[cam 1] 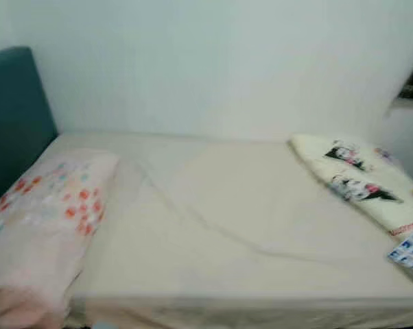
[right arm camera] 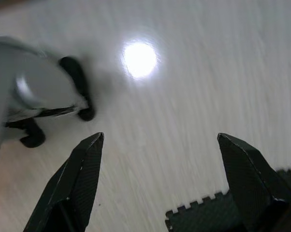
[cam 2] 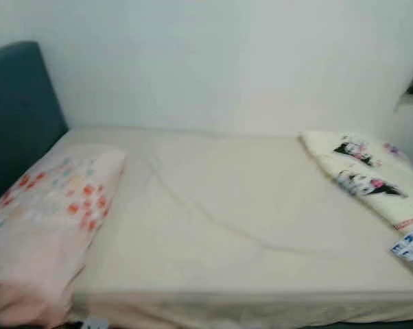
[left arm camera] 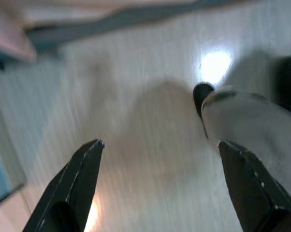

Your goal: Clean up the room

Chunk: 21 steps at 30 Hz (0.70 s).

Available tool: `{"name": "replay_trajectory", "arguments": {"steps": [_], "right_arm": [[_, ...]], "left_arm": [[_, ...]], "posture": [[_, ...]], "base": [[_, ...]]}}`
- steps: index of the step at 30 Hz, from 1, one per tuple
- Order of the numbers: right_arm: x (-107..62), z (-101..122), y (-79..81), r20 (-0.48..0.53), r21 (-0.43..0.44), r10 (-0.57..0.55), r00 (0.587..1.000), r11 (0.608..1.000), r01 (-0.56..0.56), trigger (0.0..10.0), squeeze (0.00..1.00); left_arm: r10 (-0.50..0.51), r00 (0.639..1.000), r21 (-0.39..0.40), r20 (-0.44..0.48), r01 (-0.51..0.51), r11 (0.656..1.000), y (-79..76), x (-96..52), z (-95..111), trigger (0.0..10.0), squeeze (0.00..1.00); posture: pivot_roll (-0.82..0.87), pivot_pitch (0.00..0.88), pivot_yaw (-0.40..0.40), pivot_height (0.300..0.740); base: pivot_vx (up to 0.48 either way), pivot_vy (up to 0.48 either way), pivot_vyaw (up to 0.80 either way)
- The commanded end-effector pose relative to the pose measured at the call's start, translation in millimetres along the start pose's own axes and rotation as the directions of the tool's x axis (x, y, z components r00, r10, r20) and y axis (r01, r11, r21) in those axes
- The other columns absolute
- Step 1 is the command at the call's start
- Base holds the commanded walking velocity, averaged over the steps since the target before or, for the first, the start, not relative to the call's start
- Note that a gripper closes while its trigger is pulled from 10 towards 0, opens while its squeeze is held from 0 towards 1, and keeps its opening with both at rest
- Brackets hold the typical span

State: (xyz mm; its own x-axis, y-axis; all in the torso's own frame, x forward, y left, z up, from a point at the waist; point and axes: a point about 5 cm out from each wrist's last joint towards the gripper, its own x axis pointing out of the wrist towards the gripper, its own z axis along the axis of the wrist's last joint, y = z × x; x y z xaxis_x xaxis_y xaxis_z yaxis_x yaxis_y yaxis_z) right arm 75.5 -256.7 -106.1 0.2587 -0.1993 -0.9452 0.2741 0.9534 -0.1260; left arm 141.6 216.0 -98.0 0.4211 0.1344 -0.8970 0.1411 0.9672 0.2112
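The head views take in a bed [cam 1: 248,226] set against a pale wall [cam 1: 227,62], its cream sheet smooth but for a few shallow creases running across the middle. A teal upholstered headboard [cam 1: 14,110] rises at the robot's left. Against it lies a soft pink pillow [cam 1: 45,219] printed with red, orange and blue spots, its near end drooping over the mattress edge. At the right end of the bed rests a folded cream blanket [cam 1: 361,178] bearing dark cartoon figures, and just beside its near corner sits a small white-and-blue patterned item [cam 1: 409,250], too blurred to identify.

The wrist views look instead at a pale, streaked, glossy floor [right arm camera: 194,121] carrying a bright lamp reflection. The left claw [left arm camera: 162,145] hangs over it with its two tapered black fingers spread wide, holding nothing; a grey robot foot [left arm camera: 252,125] lies beyond. The right claw [right arm camera: 160,137] is likewise spread and empty, above a dark interlocking foam mat [right arm camera: 203,215] with a toothed edge.
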Motion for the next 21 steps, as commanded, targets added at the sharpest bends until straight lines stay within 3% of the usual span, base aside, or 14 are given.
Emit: {"name": "replay_trajectory", "arguments": {"steps": [1,7,14,19,21], "right_arm": [[-0.1,8.4,-4.1,0.033,0.005,-0.014,0.999,1.0,0.014,10.0,0.0],[0.1,12.4,-3.3,0.043,0.007,-0.007,0.999,1.0,0.007,10.0,0.0],[1.8,17.4,15.1,0.056,-0.004,0.027,0.998,1.0,-0.027,10.0,0.0],[2.1,17.5,21.4,0.057,-0.004,0.053,0.997,0.999,-0.053,10.0,0.0],[2.0,16.9,19.7,0.06,0.017,0.043,0.997,0.999,-0.044,10.0,0.0]], "left_arm": [[-0.008,1.0,0.009,-0.001,0.008,1.0,-1.5,0.0,0.1,10.0,0.0],[-0.011,1.0,0.011,0.002,0.011,1.0,-2.7,0.2,1.2,10.0,0.0],[-0.014,1.0,0.01,0.001,0.014,1.0,-4.0,0.3,1.5,10.0,0.0],[-0.014,1.0,0.008,0.0,0.014,1.0,-3.9,0.3,1.3,10.0,0.0],[-0.014,1.0,0.009,-0.001,0.014,1.0,-4.0,0.3,1.2,10.0,0.0]], "posture": [[-0.04,0.0,-0.051,0.74],[-0.04,0.0,-0.051,0.74],[-0.05,0.0,-0.047,0.74],[-0.05,0.0,-0.045,0.74],[-0.05,0.0,-0.043,0.74]], "base": [[0.0,-0.469,-0.63],[0.0,-0.469,0.0],[0.0,-0.469,0.0],[0.0,-0.469,0.8],[0.0,-0.469,0.0]]}}
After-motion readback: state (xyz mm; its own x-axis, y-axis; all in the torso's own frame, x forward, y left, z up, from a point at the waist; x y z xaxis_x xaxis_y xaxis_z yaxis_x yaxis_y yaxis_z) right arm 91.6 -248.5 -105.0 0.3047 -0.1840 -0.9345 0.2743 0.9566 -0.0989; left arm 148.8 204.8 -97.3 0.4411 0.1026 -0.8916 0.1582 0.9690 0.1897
